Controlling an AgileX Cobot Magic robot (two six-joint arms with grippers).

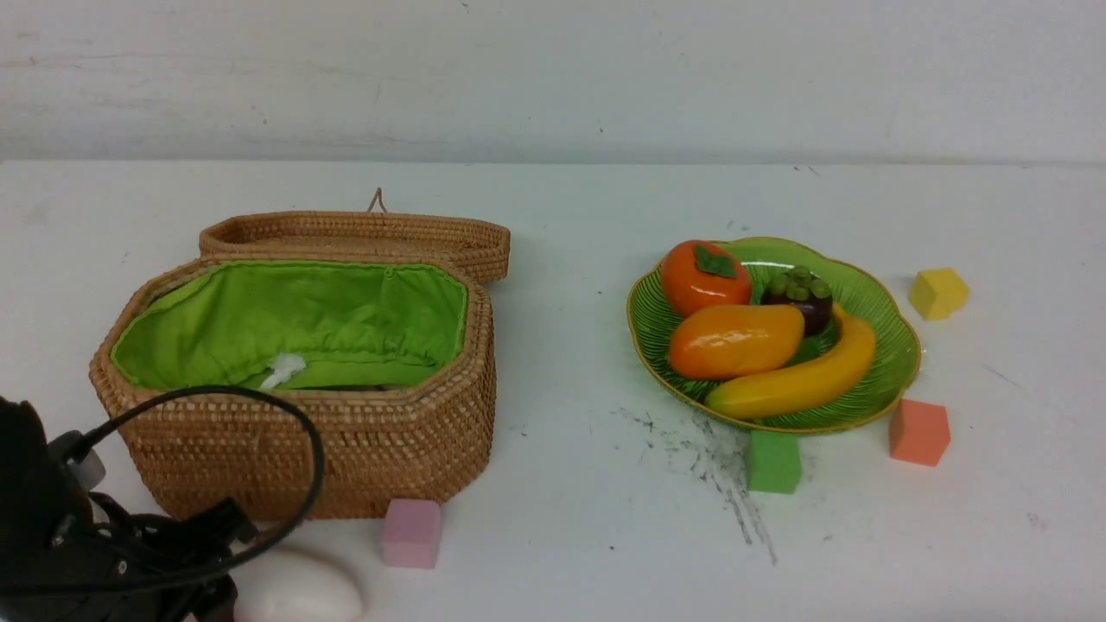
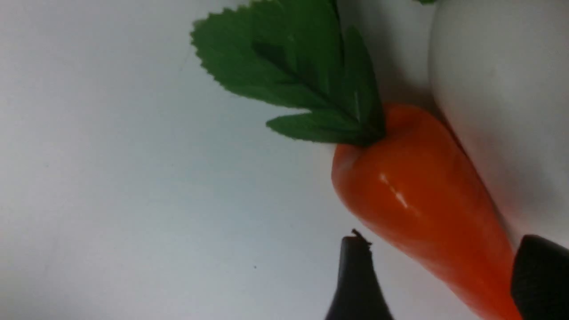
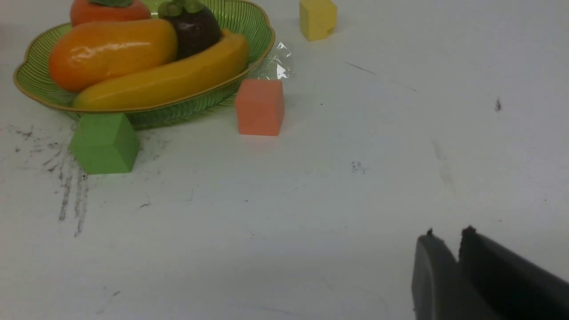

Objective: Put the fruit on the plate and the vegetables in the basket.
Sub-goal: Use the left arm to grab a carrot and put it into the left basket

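The orange carrot [image 2: 413, 195] with green leaves lies on the table against the white radish [image 2: 498, 111]. My left gripper [image 2: 444, 249] is open, and the carrot's thin end lies between its fingers [image 2: 355, 280], with a gap on one side. In the front view the radish [image 1: 298, 592] shows beside my left arm [image 1: 78, 544], in front of the open wicker basket [image 1: 380, 449]. The green plate [image 1: 886, 345] holds the persimmon [image 1: 696, 281], mango [image 1: 734, 341], mangosteen [image 1: 804, 298] and banana [image 1: 804, 380]. My right gripper [image 3: 446, 238] is slightly open and empty, low over bare table.
A pink cube [image 1: 411, 532] sits in front of the basket. A green cube [image 1: 773, 462] and an orange cube [image 1: 918, 432] touch the plate's near rim, and a yellow cube [image 1: 937, 294] lies to its right. The basket lid [image 1: 363, 233] is folded back behind.
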